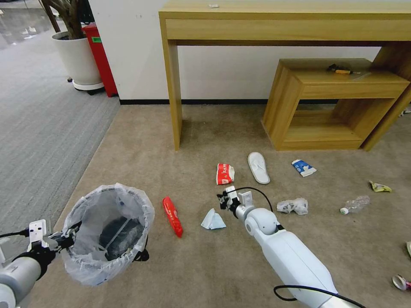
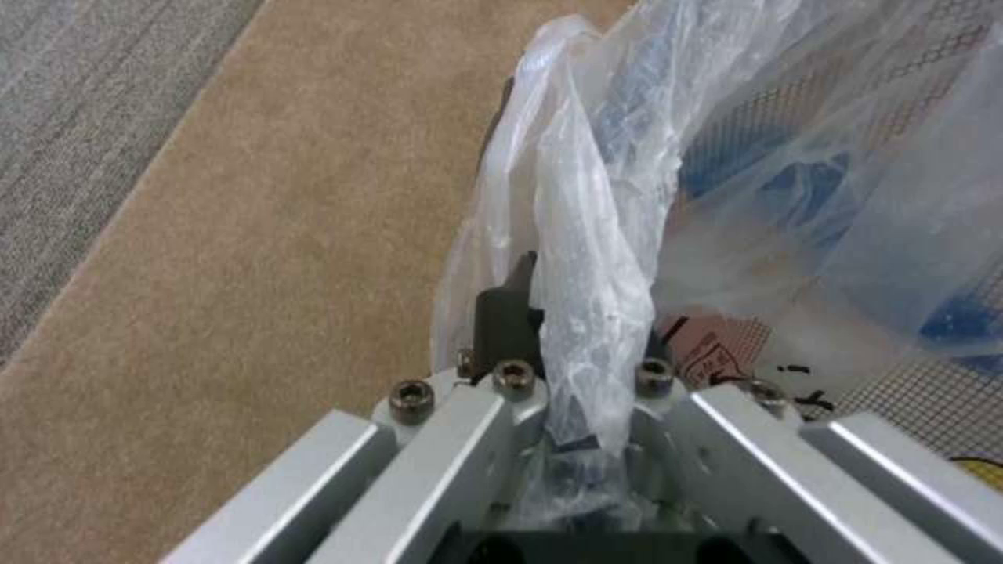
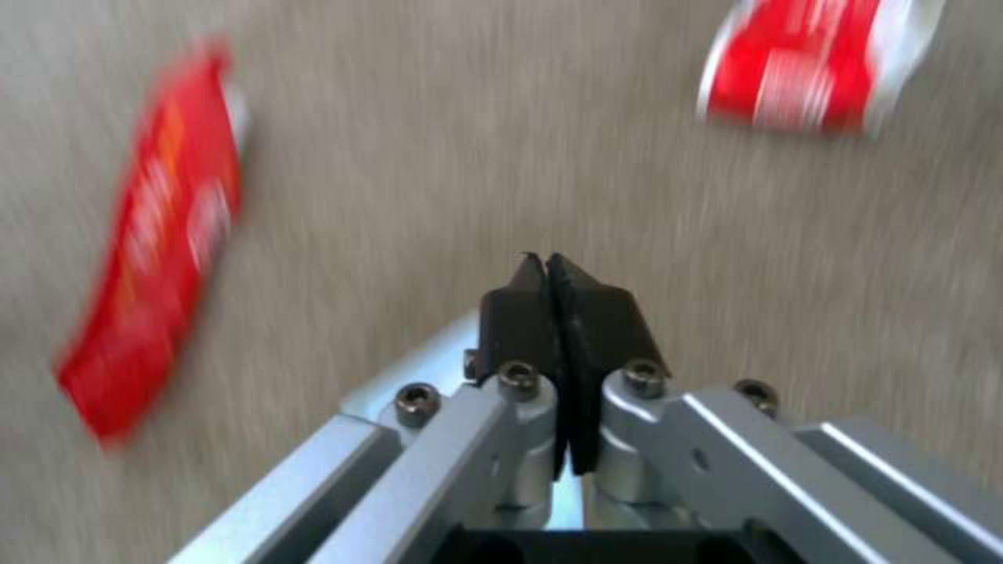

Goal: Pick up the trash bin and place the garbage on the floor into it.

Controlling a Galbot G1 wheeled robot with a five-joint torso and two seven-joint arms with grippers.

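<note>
The trash bin (image 1: 107,233), black with a crinkly white bag, is at the lower left of the head view. My left gripper (image 1: 68,239) is shut on its rim; the left wrist view shows the gripper (image 2: 570,305) pinching bag and rim of the bin (image 2: 794,196). My right gripper (image 1: 223,200) is shut and empty just above the floor (image 1: 201,265), its fingertips (image 3: 547,270) pressed together. Garbage lies around it: a red wrapper (image 1: 172,216) (image 3: 157,235), blue mask (image 1: 213,220), red-white cup (image 1: 224,173) (image 3: 815,63), white slipper (image 1: 258,167), blue-white carton (image 1: 303,167), crumpled plastic (image 1: 293,206), clear bottle (image 1: 355,204) and yellow wrapper (image 1: 380,187).
A tall wooden desk (image 1: 282,21) and a low wooden shelf (image 1: 334,102) stand against the back wall. A white plant pot (image 1: 79,60) and a red container (image 1: 100,55) sit at the far left on grey carpet (image 1: 38,128). More litter (image 1: 402,282) lies at the right edge.
</note>
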